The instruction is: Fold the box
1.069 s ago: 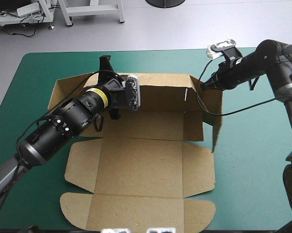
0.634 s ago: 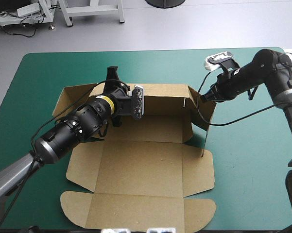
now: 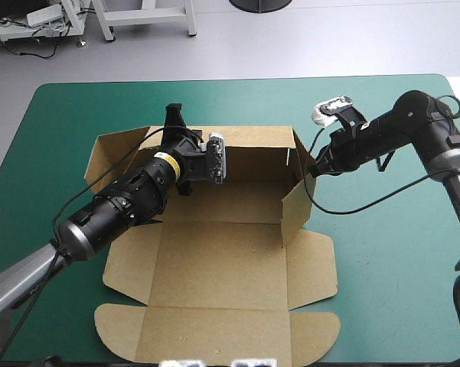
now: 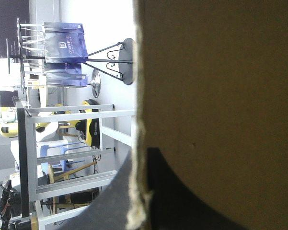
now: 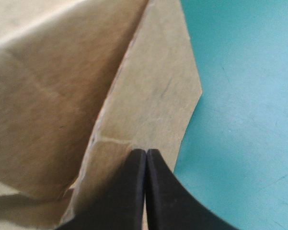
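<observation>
The box (image 3: 222,260) is sitting mid-tabletop (image 3: 390,275), its far wall (image 3: 252,145) standing up and its near panels lying flat. The left hand (image 3: 173,115) is pinching that wall's top edge, a black finger on each side. The right hand (image 3: 315,167), fingers closed together, is touching the raised right flap (image 3: 297,202).

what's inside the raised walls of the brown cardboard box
Only its own bare brown floor panel, nothing loose. The black left arm hides the floor's left part.

Bright, even light covers the desk (image 3: 383,252); soft shadows lie inside the box (image 3: 222,260) near its raised wall at 12 o'clock.
</observation>
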You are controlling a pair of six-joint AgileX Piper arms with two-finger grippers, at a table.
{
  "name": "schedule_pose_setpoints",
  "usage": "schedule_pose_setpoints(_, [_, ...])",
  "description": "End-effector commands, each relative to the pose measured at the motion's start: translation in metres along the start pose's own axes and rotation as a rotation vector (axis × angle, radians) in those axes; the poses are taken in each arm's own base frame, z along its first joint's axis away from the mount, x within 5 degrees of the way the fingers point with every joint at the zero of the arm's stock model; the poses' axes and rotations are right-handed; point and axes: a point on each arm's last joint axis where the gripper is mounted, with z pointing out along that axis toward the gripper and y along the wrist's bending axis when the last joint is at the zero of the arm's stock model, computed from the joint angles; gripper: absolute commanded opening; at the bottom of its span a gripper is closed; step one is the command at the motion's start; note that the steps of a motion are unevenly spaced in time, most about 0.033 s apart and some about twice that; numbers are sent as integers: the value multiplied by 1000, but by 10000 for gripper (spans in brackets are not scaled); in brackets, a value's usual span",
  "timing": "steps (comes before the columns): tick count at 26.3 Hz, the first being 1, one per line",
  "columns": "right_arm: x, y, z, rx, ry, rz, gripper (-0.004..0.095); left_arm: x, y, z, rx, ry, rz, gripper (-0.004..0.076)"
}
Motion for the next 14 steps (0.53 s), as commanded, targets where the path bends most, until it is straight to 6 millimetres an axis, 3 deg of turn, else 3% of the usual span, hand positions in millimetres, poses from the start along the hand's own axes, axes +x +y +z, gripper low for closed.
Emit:
schedule_pose_setpoints(1, [2, 27, -23, -44, -76, -130, -25, -5, 19, -14, -86, -62, -9, 3])
schedule_pose_setpoints(9, [37, 31, -14, 96, -216, -262, -25, -5, 16, -13, -76, -65, -23, 3])
schedule_pose_setpoints(14, [45, 31, -6, 95, -246, -278, -25, -3, 3, -10, -45, -63, 2, 2])
